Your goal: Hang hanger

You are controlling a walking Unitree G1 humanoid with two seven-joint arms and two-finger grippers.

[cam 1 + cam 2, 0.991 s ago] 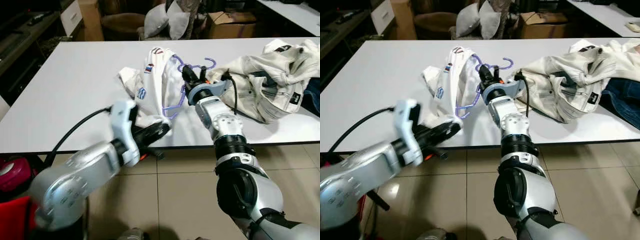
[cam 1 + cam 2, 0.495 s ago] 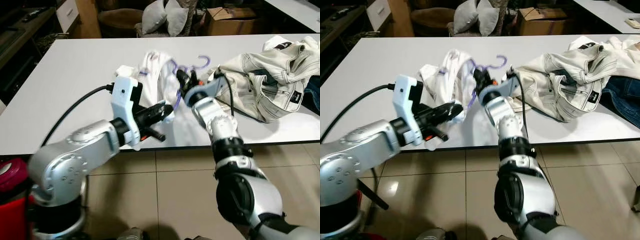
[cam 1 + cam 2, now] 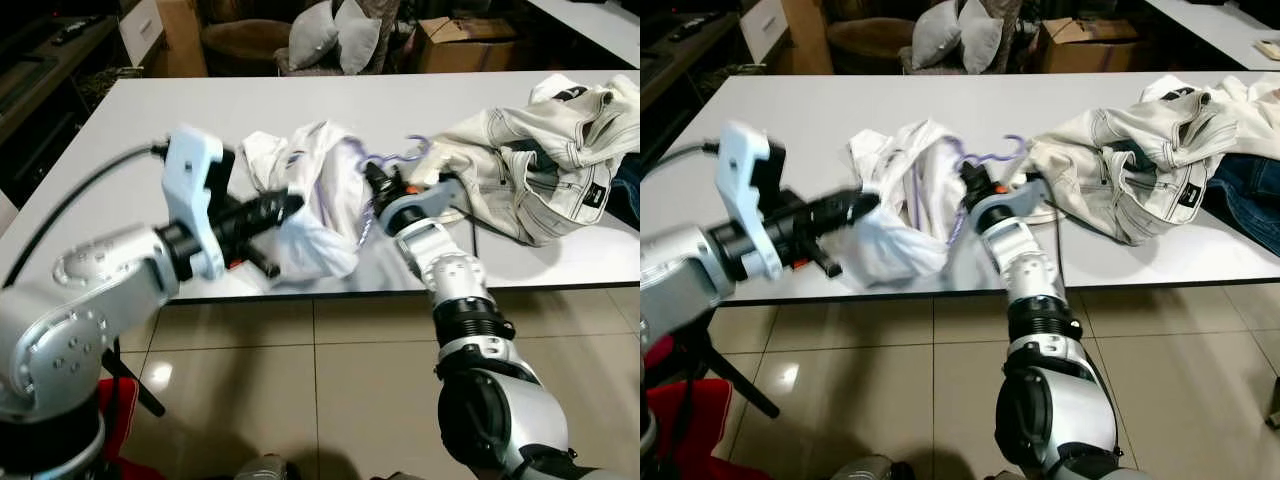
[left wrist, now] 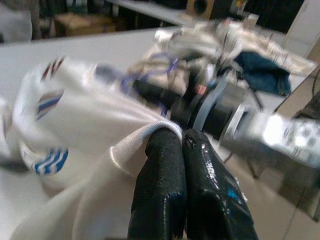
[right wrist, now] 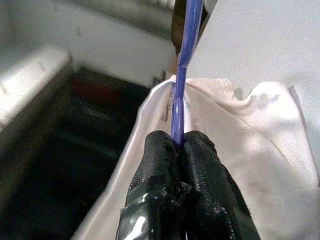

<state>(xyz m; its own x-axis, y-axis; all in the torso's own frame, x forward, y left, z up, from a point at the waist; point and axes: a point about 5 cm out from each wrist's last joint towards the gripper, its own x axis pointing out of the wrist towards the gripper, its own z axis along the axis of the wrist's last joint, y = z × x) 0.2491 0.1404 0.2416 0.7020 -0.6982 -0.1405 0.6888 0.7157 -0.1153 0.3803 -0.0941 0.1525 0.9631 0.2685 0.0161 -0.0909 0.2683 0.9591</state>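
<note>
Got right end effector (image 5: 180, 145) pinching purple hanger (image 5: 181, 75) rod, hook near bench (image 3: 130, 130) middle. Left end effector (image 4: 182, 142) clamped on white shirt (image 3: 320, 215) hem. Hanger thin, stiff, probably slick; shirt floppy, so I'd grip near collar.

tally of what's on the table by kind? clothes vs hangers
White shirts: 1, the white shirt, pinched by the left gripper
Cream jackets: 1, the cream jacket
Blue denim garments: 1, at the table's right edge
Purple hangers: 1, the purple hanger, clamped by the right gripper
Total: 4
</note>
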